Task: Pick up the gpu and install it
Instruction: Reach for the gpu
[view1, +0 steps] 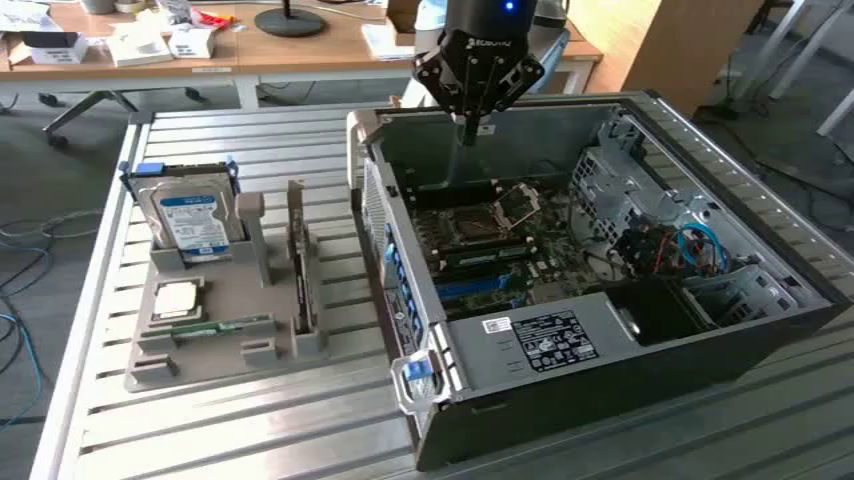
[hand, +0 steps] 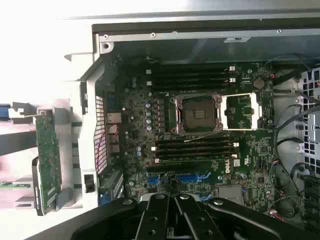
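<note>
The gpu (view1: 300, 262) stands edge-on in a slot of the grey holder (view1: 214, 355) on the exterior view's left; the wrist view shows its greenish board face (hand: 48, 161). My gripper (view1: 470, 128) hangs over the back part of the open computer case (view1: 574, 400), well apart from the gpu. Its fingers (hand: 162, 220) are shut together with nothing between them. Below it lies the motherboard (hand: 135, 112) with an open CPU socket (hand: 197, 114) and blue expansion slots (hand: 192, 177).
In the holder also stand a silver hard drive with a blue label (view1: 194, 218), a CPU chip (view1: 178, 298) and a small green memory stick (view1: 220, 325). Cables and drive cages (view1: 667, 245) fill the case's far side. A cluttered desk (view1: 267, 50) stands behind the slatted table (view1: 200, 440).
</note>
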